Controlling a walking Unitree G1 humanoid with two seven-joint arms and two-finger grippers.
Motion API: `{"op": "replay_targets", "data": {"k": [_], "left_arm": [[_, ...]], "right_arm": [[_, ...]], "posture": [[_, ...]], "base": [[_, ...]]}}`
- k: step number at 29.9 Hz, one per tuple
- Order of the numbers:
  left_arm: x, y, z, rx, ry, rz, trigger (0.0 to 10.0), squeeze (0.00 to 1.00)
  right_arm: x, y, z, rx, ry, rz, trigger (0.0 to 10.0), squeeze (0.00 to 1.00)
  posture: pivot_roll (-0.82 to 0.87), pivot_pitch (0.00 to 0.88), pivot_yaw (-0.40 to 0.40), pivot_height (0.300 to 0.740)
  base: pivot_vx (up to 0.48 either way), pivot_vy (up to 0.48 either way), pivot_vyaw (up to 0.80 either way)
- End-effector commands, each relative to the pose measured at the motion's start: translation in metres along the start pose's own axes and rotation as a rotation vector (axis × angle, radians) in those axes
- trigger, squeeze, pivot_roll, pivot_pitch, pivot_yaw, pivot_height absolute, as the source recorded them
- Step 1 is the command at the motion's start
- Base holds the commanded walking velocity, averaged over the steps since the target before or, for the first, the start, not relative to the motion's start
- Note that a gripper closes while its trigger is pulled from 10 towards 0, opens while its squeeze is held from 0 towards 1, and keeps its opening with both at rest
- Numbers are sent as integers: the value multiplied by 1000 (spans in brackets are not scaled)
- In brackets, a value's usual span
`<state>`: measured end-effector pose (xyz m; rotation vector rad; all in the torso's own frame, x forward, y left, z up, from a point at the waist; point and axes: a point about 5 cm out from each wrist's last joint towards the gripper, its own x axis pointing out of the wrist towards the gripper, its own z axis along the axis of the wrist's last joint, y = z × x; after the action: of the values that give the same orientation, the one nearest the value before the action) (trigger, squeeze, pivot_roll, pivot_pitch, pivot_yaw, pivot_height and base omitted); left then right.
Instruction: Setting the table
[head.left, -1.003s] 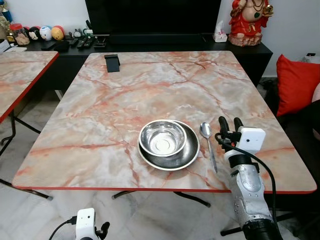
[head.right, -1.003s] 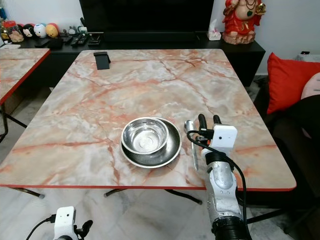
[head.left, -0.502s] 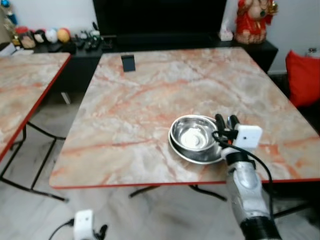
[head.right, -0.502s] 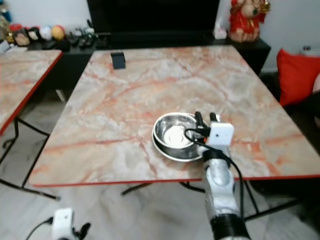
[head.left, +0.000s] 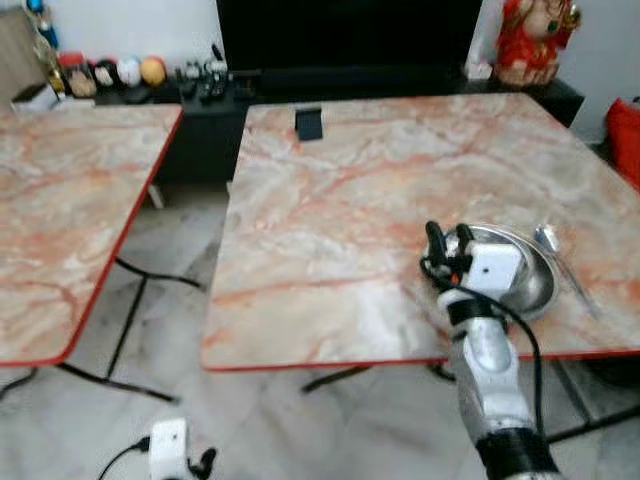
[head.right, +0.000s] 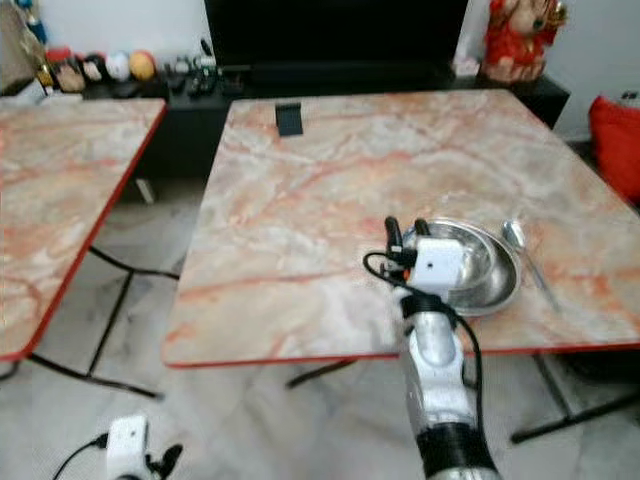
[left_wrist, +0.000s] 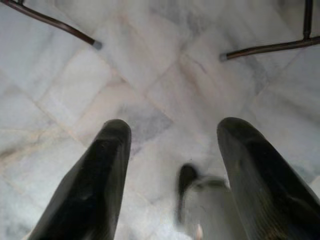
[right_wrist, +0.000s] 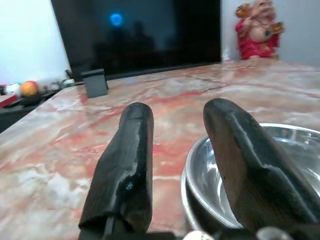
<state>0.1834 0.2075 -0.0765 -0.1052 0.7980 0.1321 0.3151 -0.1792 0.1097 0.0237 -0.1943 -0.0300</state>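
A steel bowl (head.right: 484, 262) rests in a steel plate (head.right: 497, 293) near the front right of the marble table (head.left: 340, 200). To their right lies a spoon (head.right: 523, 247). My right gripper (head.left: 448, 235) is raised over the table at the bowl's left rim, open, with nothing between its fingers (right_wrist: 131, 150). In the right wrist view the bowl (right_wrist: 280, 155) sits just beyond one finger. My left gripper (left_wrist: 175, 125) hangs low and open over the floor.
A second marble table (head.left: 60, 220) stands to the left, with a gap of marble floor (head.left: 170, 250) between the two. A small black stand (head.left: 309, 123) sits at the table's far edge. Behind are a dark cabinet with a TV, a red statue (head.left: 535, 40) and a red cushion (head.left: 630, 135).
The whole picture has swung left, so the table and dishes now sit further right and the second table fills the left. My right gripper has moved left over the dishes, still raised, to the bowl's left rim.
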Motion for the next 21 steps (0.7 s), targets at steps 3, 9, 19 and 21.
{"op": "replay_targets", "data": {"k": [3, 9, 19, 21], "left_arm": [[0, 6, 2, -2, -8, 13, 10000, 0], [0, 7, 3, -2, -9, 15, 10000, 0], [0, 7, 3, 0, -10, 14, 10000, 0], [0, 7, 3, 0, -11, 14, 10000, 0]], "right_arm": [[4, 8, 6, -15, -26, 29, 10000, 0], [3, 10, 5, -14, -27, 40, 10000, 0], [3, 9, 4, -2, -19, 35, 10000, 0], [3, 9, 4, -4, -18, 37, 10000, 0]], "posture": [[-65, 0, 5, 740], [-64, 0, 6, 740], [-63, 0, 7, 740], [-64, 0, 8, 740]], "base": [[0, 458, 0], [0, 458, 521], [0, 458, 94], [0, 458, 0]]}}
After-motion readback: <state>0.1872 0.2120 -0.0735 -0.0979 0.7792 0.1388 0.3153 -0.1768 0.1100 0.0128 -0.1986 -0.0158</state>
